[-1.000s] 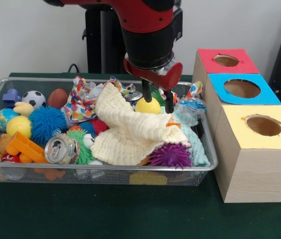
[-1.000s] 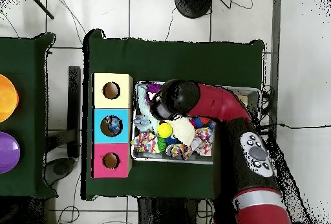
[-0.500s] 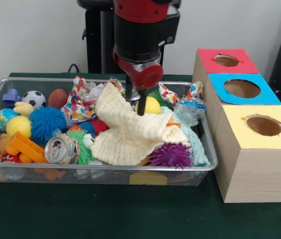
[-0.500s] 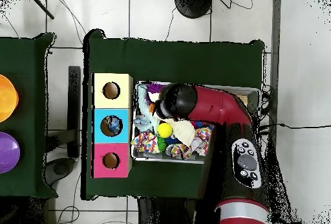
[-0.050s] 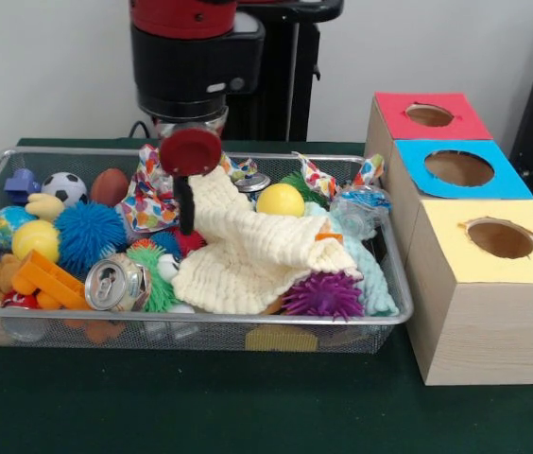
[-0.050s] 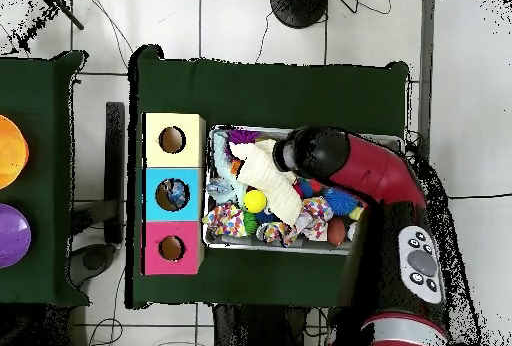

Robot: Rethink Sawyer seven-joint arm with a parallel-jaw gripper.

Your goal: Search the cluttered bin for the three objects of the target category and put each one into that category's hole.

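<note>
Three boxes stood in a row on the green worktop [image 5: 248, 407], just beside the wire bin [image 5: 200, 322]: a red-topped box [image 5: 432, 115], a blue-topped box [image 5: 460, 170] and a yellow-topped box [image 5: 493, 274], each with a round hole in its top. From overhead, something pale showed inside the blue-topped box's hole. My fingers [image 5: 186, 227] hung above the bin's contents at the left edge of the cream cloth [image 5: 248, 255]. I viewed them edge-on and could not tell whether they were released or clenched. In the bin lay a yellow ball [image 5: 281, 200] behind the cloth, a purple spiky ball [image 5: 323, 295] at its front corner, a can [image 5: 115, 282] and a blue spiky ball [image 5: 89, 235].
</note>
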